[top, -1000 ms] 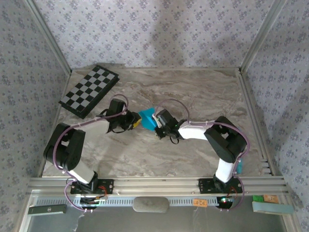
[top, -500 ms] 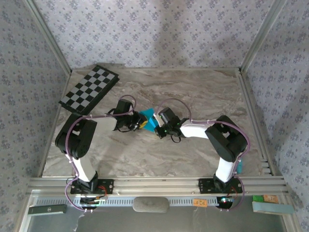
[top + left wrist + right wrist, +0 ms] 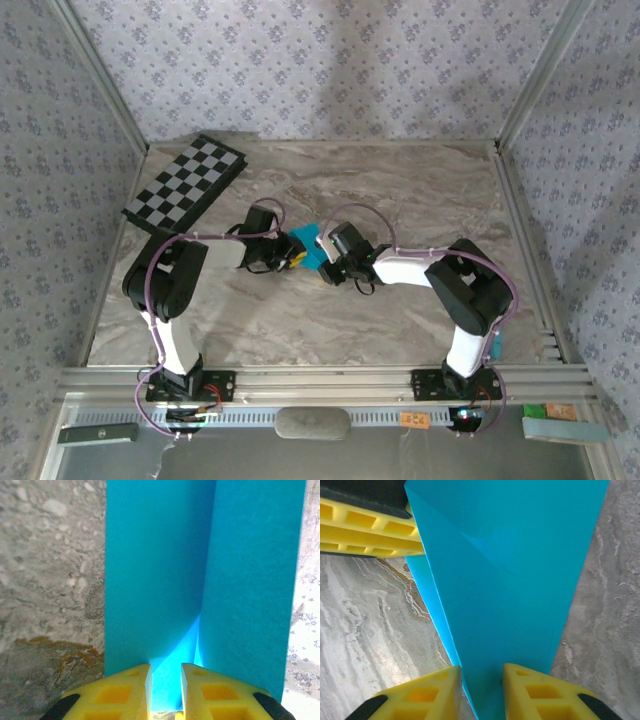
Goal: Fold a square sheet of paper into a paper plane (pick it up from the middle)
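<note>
The square sheet of paper (image 3: 308, 240), bright turquoise and folded narrow with lengthwise creases, lies mid-table between both grippers. My left gripper (image 3: 293, 252) meets it from the left. In the left wrist view its yellow fingers (image 3: 125, 690) stand close together on the near end of the paper (image 3: 155, 580), with a bright inner flap showing between them. My right gripper (image 3: 322, 260) comes from the right. In the right wrist view its jaws (image 3: 481, 670) stand apart with the folded paper (image 3: 510, 580) running between them. The left gripper's finger (image 3: 365, 530) shows at that view's top left.
A black-and-white checkerboard (image 3: 185, 187) lies at the back left of the marble table (image 3: 400, 190). A pale teal bar (image 3: 565, 428) rests beyond the front rail at the lower right. Patterned walls close in the sides and back.
The left arm has swung right, bringing its gripper closer onto the paper. The right gripper's jaws have loosened on the paper. The paper has stayed in about the same place.
</note>
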`<state>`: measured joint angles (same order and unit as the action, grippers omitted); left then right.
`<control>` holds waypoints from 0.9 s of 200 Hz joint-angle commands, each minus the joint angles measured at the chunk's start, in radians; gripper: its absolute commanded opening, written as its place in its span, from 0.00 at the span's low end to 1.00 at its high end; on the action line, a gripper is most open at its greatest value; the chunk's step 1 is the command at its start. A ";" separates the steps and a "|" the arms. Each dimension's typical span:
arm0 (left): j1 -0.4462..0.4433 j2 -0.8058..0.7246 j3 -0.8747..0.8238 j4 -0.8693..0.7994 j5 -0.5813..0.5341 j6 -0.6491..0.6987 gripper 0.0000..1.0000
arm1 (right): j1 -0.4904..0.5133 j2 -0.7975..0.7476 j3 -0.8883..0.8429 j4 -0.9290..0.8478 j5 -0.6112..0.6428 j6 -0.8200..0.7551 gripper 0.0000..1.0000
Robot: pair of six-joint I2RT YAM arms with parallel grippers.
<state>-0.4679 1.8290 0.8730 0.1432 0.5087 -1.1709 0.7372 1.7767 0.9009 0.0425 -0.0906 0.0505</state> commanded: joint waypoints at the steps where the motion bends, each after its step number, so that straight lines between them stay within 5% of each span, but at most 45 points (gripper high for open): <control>1: -0.008 0.024 0.016 -0.058 -0.005 0.019 0.22 | 0.005 -0.028 0.000 0.008 0.035 -0.048 0.31; 86: -0.006 0.040 0.029 -0.118 -0.009 0.037 0.20 | 0.014 -0.025 -0.012 0.046 0.082 -0.125 0.32; 180: 0.005 0.024 0.054 -0.171 -0.016 0.078 0.18 | -0.009 -0.010 0.017 0.002 -0.046 -0.151 0.09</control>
<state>-0.4667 1.8412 0.9123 0.0616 0.5083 -1.1278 0.7403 1.7744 0.8986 0.0784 -0.0589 -0.0887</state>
